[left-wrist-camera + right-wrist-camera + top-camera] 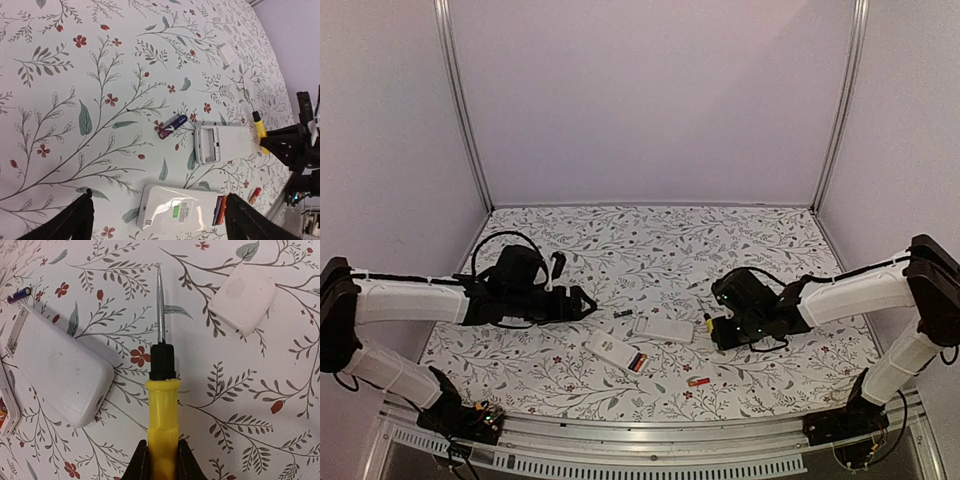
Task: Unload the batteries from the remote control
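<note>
Left gripper point(160, 200) spread wide. Remote point(180, 212) lies between its fingers, with two batteries point(220, 210) seated just beside one finger. Probably light, slick, apt to roll: pinch mid-barrel. Right gripper point(160, 460) clamped on screwdriver point(161, 405) handle.

Enclosed booth. Back wall point(650, 100) is plain pale lilac-white, unmarked. Left wall point(380, 120) and right wall point(910, 110) are the same colour, angling in toward the back. Two aluminium posts point(463, 100) stand at the back corners and run up out of frame. Tabletop point(650, 235) has a white cover printed with grey-green leaf sprigs and small red flowers. Slotted metal rail point(650, 445) runs along the near edge. Light is even, shadows soft; the source is probably overhead, not in view.
</note>
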Available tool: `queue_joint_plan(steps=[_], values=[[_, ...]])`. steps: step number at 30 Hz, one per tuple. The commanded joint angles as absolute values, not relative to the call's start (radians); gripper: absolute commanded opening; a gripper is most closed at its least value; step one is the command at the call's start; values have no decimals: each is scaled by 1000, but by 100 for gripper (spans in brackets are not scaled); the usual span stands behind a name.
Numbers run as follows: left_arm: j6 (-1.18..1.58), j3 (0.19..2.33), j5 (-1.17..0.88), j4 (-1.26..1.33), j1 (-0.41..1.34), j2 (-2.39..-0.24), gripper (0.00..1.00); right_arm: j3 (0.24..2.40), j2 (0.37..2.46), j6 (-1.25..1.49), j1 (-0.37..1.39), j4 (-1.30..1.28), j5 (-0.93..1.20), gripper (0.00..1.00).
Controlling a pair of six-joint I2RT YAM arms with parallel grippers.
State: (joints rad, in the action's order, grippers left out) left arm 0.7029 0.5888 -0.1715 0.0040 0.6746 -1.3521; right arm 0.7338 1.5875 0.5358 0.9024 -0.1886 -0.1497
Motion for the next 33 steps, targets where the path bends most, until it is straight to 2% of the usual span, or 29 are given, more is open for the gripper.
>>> queue_joint_plan(steps=[1,5,13,23,30,33], values=[[659,604,-63,-53,664,-1236,90,762,1494,529,907,-195,-162,0],[626,600,-171,51,670,-1172,90,784,1441,477,907,-162,-63,0],[625,626,-528,350,756,-1142,88,800,1329,380,907,92,477,0],[705,632,-655,536,800,-1216,87,917,1436,419,918,131,800,0],[718,636,-669,588,814,-1238,48,940,1496,417,930,115,833,0],[726,633,-671,596,813,-1245,35,941,1500,415,930,116,829,0]])
